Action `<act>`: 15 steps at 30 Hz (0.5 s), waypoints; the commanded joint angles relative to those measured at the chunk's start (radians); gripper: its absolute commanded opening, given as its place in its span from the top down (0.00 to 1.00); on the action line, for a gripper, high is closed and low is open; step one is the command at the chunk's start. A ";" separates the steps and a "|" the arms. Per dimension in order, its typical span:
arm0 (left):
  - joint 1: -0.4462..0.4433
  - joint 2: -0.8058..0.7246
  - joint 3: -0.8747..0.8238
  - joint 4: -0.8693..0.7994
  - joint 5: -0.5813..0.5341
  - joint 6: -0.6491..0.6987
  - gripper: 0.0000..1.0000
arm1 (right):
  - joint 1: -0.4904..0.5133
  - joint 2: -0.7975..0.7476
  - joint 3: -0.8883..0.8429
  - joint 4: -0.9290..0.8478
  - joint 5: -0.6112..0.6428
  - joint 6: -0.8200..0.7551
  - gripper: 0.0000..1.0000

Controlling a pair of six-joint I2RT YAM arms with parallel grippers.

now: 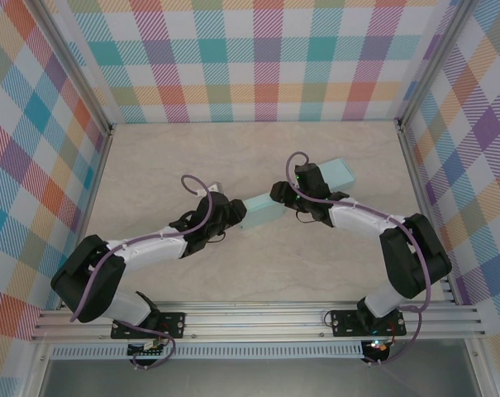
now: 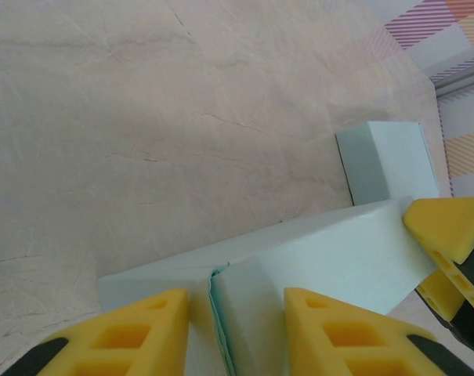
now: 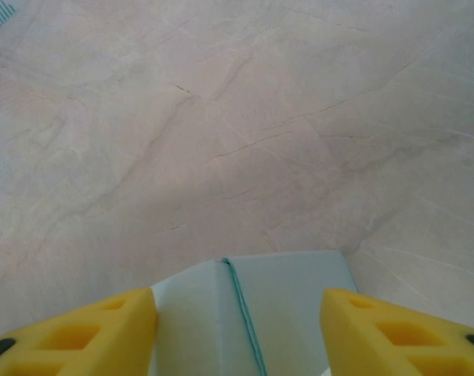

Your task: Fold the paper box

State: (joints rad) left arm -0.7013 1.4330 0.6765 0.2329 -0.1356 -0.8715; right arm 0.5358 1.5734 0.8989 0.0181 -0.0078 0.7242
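A pale teal paper box (image 1: 262, 213) lies on the table between my two grippers. My left gripper (image 1: 233, 215) is at its left end. In the left wrist view its yellow fingers (image 2: 142, 333) straddle a raised end flap (image 2: 252, 313); the right finger is against the flap and a narrow gap shows on the left. My right gripper (image 1: 281, 197) is at the box's other end. In the right wrist view its fingers (image 3: 103, 333) stand open on either side of the box (image 3: 284, 305), whose folded seam runs between them. The right gripper's finger (image 2: 448, 227) also shows against the box (image 2: 338, 258).
A second teal box piece (image 1: 336, 174) lies behind the right wrist, seen too in the left wrist view (image 2: 385, 160). Checked walls (image 1: 250, 58) close the table on three sides. The beige tabletop (image 1: 192, 157) stretches to the back and left.
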 commanded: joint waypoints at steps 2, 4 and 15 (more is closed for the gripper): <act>0.003 0.077 -0.072 -0.198 -0.011 0.006 0.67 | 0.008 0.027 -0.008 -0.216 -0.003 -0.068 0.37; 0.001 0.086 -0.075 -0.194 -0.012 0.007 0.67 | 0.007 0.025 0.010 -0.229 -0.013 -0.084 0.32; -0.023 0.129 -0.062 -0.190 -0.031 -0.003 0.74 | 0.051 0.007 0.106 -0.283 -0.055 -0.186 0.00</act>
State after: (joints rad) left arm -0.7124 1.4796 0.6727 0.3103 -0.1699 -0.8719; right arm 0.5587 1.5738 0.9699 -0.1642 -0.0277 0.5991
